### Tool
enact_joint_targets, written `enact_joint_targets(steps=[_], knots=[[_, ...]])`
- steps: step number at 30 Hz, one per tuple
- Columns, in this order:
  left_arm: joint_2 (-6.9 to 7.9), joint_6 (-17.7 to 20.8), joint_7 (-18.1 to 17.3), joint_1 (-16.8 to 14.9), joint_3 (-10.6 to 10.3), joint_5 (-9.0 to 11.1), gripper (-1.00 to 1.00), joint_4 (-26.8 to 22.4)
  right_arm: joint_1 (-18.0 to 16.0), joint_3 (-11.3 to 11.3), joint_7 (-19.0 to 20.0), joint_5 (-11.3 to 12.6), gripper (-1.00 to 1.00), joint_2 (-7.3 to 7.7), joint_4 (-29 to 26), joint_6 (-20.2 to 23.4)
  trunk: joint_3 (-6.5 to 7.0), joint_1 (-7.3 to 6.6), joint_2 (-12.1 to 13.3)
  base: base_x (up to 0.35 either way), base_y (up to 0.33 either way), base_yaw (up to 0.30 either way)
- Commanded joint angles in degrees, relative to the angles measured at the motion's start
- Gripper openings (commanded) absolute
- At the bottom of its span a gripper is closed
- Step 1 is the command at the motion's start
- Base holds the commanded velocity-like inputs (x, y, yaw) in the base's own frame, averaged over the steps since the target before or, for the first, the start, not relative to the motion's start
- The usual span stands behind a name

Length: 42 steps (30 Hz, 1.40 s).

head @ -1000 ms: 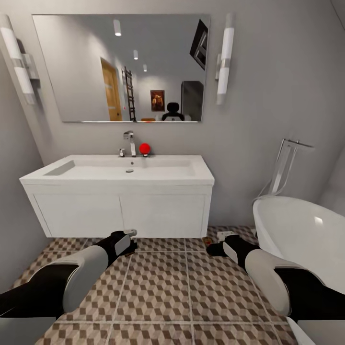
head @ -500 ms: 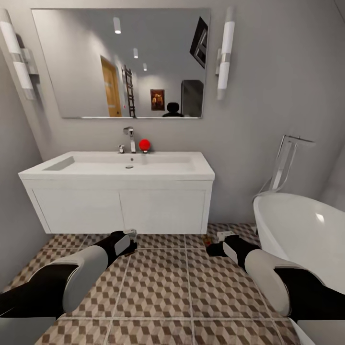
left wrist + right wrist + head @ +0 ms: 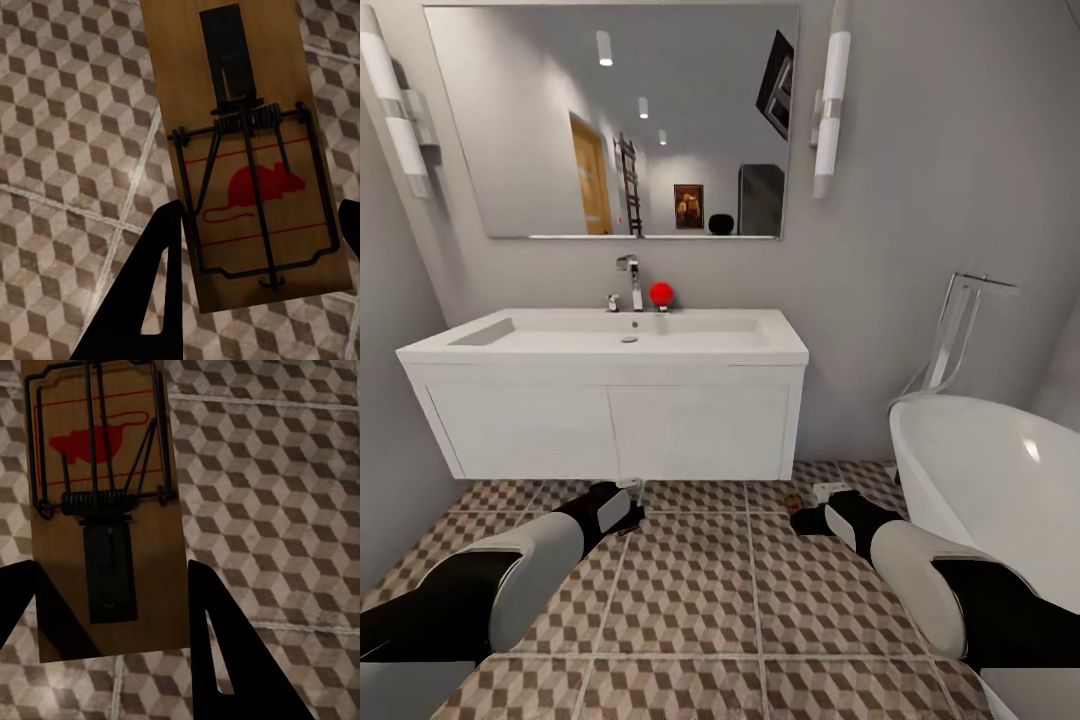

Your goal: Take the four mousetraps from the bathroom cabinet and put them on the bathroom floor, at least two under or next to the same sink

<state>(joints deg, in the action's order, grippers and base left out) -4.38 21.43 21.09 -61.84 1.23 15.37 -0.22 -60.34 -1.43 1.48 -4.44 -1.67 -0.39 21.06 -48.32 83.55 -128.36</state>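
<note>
Brown wooden mousetrap with red mouse print (image 3: pixel 255 165) sits clamped in my left gripper (image 3: pixel 259 247); a 2nd flat wooden trap (image 3: pixel 105 510) is pinched in my right gripper (image 3: pixel 112 607). Both hang over the cube-pattern tiled floor (image 3: pixel 690 590), near the white wall-hung sink (image 3: pixel 610 345). Risk: releasing from height could bounce them away from it.
</note>
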Motion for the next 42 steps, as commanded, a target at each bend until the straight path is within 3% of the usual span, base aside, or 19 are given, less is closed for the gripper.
enact_joint_targets(steps=[1,37,42], knots=[[-0.01,0.2,0.4,0.0,0.1,0.1,-1.0,0.0,0.0,-0.2,-0.1,-0.3,-1.0,0.0,0.0,0.2,-0.24,0.21,-0.4,0.0,0.0,0.0],[-0.1,0.2,0.4,0.0,0.1,0.0,-1.0,0.0,0.0,-0.2,-0.2,-0.4,-1.0,0.0,0.0,-0.3,-6.7,8.12,-14.9,0.0,0.0,0.0],[-0.1,0.2,0.4,0.0,0.1,0.0,-1.0,0.0,0.0,-0.2,-0.2,-0.4,-1.0,0.0,0.0,-0.2,-7.81,8.25,-14.9,0.0,0.0,0.0]])
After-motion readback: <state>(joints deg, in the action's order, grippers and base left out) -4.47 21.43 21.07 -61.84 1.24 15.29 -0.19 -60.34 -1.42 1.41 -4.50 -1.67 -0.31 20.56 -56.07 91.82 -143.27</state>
